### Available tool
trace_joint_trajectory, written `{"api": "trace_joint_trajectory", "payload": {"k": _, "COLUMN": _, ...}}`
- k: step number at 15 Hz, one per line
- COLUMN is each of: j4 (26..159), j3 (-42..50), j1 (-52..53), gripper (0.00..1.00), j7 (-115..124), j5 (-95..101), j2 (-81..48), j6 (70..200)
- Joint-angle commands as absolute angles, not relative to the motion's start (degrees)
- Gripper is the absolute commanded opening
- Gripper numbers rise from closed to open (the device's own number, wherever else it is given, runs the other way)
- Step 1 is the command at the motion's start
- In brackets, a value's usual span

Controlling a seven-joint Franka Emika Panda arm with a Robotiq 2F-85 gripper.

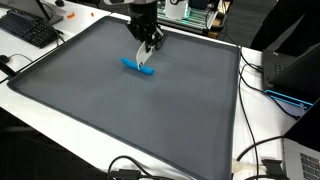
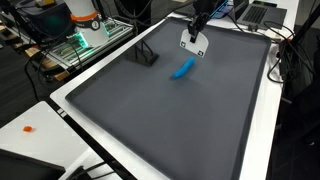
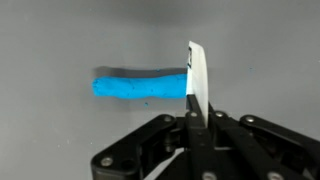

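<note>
A blue elongated object (image 1: 138, 67) lies on the dark grey mat (image 1: 120, 110); it also shows in the other exterior view (image 2: 182, 69) and in the wrist view (image 3: 140, 86). My gripper (image 1: 149, 47) hangs just above it, shut on a thin white flat piece (image 3: 196, 70). The white piece sticks out past the fingertips (image 3: 192, 115) and its edge is over part of the blue object. In an exterior view the white piece (image 2: 193, 43) shows dark dots below the gripper (image 2: 195, 32).
A small black object (image 2: 147, 57) stands on the mat near its far edge. A keyboard (image 1: 30, 28) lies off the mat's corner. Cables (image 1: 262, 150) and a laptop (image 1: 298, 70) sit along one side. A green-lit device (image 2: 85, 35) is beyond the mat.
</note>
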State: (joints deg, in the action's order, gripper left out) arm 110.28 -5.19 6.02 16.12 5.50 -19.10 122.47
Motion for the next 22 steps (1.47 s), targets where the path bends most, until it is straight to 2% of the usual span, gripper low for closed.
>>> {"api": "trace_joint_trajectory", "payload": {"k": 1, "j4": 107.7, "j3": -4.2, "j1": 6.5, "gripper": 0.01, "j7": 11.8, "j5": 5.9, "j2": -21.2, "j6": 121.0}}
{"api": "trace_joint_trajectory", "payload": {"k": 22, "j4": 114.3, "j3": -3.1, "j1": 7.2, "gripper": 0.01, "j7": 9.5, "j5": 6.1, "j2": -22.7, "j6": 134.7}}
